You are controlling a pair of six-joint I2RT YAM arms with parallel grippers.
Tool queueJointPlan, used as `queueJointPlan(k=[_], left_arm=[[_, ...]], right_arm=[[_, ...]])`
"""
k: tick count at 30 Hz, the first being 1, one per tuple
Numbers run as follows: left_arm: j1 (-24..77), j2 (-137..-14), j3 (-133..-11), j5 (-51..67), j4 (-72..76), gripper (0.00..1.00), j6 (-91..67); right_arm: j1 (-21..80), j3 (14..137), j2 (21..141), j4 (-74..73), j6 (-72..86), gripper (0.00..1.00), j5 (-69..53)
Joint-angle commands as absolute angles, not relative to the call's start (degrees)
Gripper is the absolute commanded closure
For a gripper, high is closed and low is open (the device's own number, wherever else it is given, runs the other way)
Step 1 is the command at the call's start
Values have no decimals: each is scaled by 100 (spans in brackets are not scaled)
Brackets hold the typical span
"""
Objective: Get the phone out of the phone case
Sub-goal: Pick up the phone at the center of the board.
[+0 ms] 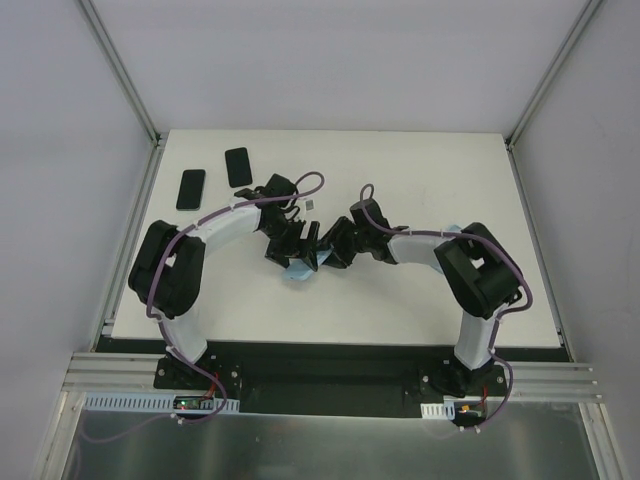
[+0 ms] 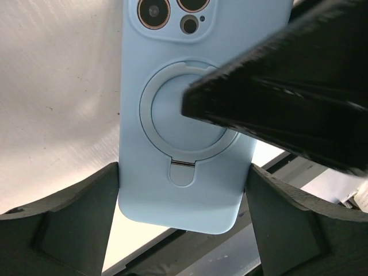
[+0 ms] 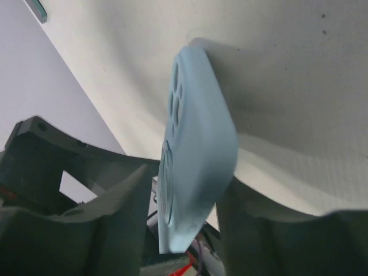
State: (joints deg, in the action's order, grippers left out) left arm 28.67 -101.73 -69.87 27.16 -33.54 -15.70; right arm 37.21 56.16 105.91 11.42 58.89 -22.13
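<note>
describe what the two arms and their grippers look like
Both the left arm and right arm have white tubular links joined by bulky black joint housings, on black bases. A purple cable loops along each one. The left gripper and right gripper have chunky, matte dark grey wedge-shaped fingers. No markings are readable.

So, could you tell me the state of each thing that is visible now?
phone case: gripped, phone inside.
ring stand: folded flat.
left gripper: shut on the phone case.
right gripper: around the case, grip unclear.
black phones: lying flat on the table.
</note>
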Motion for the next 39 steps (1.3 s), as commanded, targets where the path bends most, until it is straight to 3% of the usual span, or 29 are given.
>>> queueJointPlan(k=[1, 4, 9, 19, 23, 26, 39], left_arm=[[2883, -9642, -6987, 3208, -3226, 30, -1617], [2883, -9545, -6970, 3252, -3208, 29, -1582], [3005, -9264, -6935, 3016, -3226, 19, -1459], [3911, -8491, -6908, 1224, -3199, 18, -827], [4131, -8271, -6943, 1081, -3191, 18, -651], [4209, -8191, -6987, 1081, -3182, 18, -519], [4394, -8393, -7233, 975, -3190, 20, -369]], right_arm=[[3797, 5783, 10723, 1810, 6398, 72, -2487], [3797, 5783, 10679, 1811, 6407, 99, -2443], [3806, 6002, 10425, 831, 6074, 99, -2189], [3806, 7285, 10257, -1869, 5748, 99, -1863], [3797, 8661, 10677, -4185, 5432, 99, -1601], [3806, 9113, 10819, -5016, 5274, 99, -1556], [3806, 9088, 10485, -5379, 5502, 99, -1564]])
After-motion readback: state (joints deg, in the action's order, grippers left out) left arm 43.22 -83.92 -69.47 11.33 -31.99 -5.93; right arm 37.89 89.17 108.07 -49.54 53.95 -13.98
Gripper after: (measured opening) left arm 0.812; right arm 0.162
